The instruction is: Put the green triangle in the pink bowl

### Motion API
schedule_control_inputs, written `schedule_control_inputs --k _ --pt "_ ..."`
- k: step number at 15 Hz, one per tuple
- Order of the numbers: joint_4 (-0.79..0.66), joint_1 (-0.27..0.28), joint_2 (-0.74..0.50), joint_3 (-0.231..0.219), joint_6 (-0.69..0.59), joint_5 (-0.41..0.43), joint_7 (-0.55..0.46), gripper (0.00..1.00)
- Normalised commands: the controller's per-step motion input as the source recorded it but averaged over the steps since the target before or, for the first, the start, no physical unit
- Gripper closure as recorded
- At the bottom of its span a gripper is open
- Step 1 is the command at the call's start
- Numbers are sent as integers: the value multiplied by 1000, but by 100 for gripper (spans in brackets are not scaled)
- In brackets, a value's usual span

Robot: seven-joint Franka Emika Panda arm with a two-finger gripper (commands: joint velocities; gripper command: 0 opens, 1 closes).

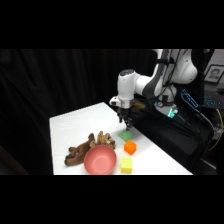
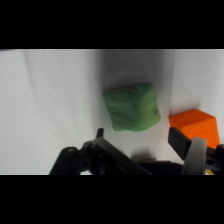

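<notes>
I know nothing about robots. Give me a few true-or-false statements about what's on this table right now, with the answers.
1. The green triangle lies inside the pink bowl. False: it lies on the table, outside the bowl.
2. The tool is above the green triangle. True.
3. A brown plush toy lies beside the pink bowl. True.
4. The yellow cube is stacked on the orange block. False: they sit apart on the table.

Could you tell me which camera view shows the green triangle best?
The wrist view: the green triangle fills the middle of the picture, unobstructed, on the white table beside the orange block. In the side view it is only a small green patch just below the gripper, its shape hard to make out.
</notes>
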Motion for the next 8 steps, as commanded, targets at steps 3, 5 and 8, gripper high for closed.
schedule_control_inputs --k 3,5,8 --pt "-70 30 150 -91 314 -178 142 0" --pt "-43 44 196 -100 332 -116 101 0" --pt "-30 64 191 -89 334 -32 44 0"
